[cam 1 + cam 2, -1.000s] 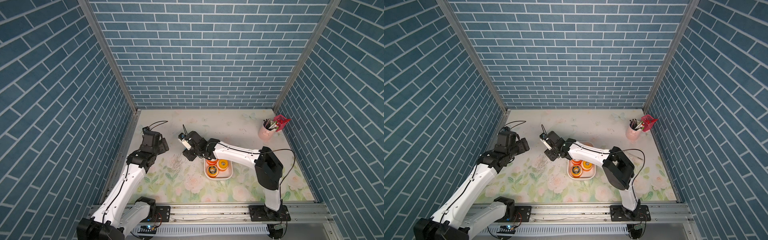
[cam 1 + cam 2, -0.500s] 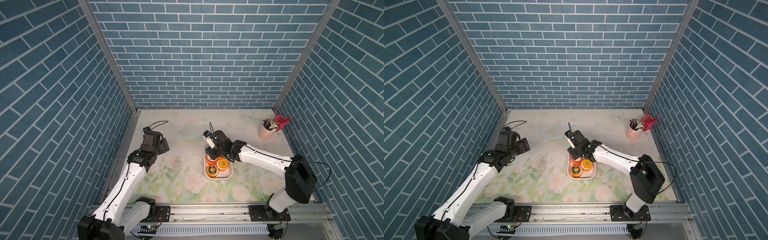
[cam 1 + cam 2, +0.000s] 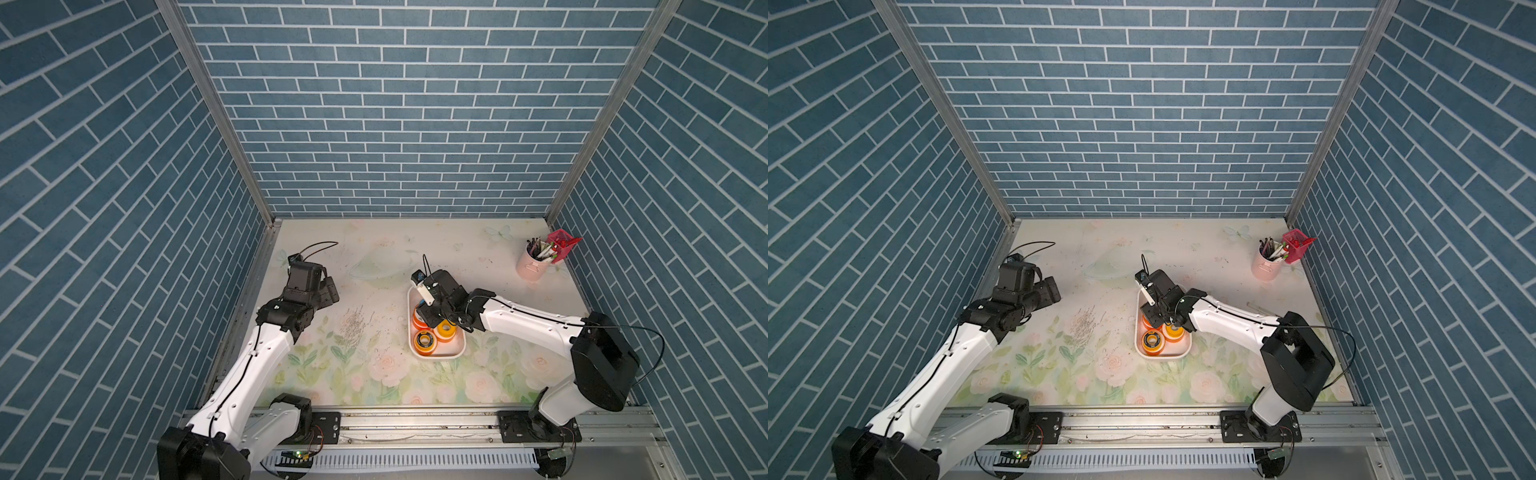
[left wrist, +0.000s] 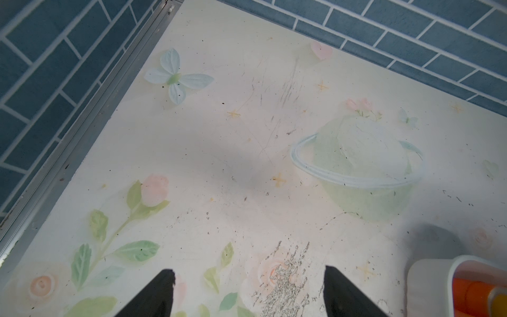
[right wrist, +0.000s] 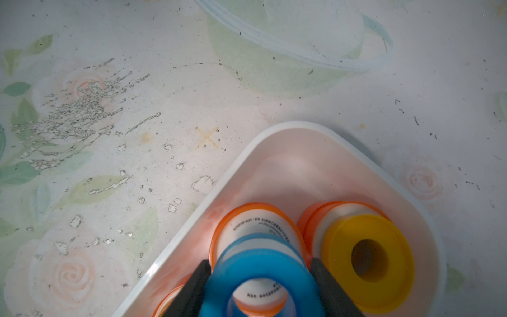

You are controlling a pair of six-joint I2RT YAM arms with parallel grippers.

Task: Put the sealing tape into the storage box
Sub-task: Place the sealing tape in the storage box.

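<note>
Grips the blue sealing tape roll (image 5: 262, 270) in the right claw (image 5: 260, 263), jaws clenched on its 2 outer sides, hole toward the wrist camera. Hangs inside the rim of the storage box (image 5: 274, 134), right over an orange roll (image 5: 258, 222) below the jaws, with a yellow-faced roll (image 5: 367, 263) just beside 1 jaw. Cannot tell whether blue touches orange.

Risks a stacked drop: let go here, probably lands on the orange roll, tips, and may roll over the low wall onto the table (image 5: 164, 123). Risks shoving the yellow-faced roll with that jaw on opening or lowering. Looks safer over the bare box floor ahead of the claw tips.

Well apart from the box: left claw (image 4: 248, 288), spread wide, empty.
</note>
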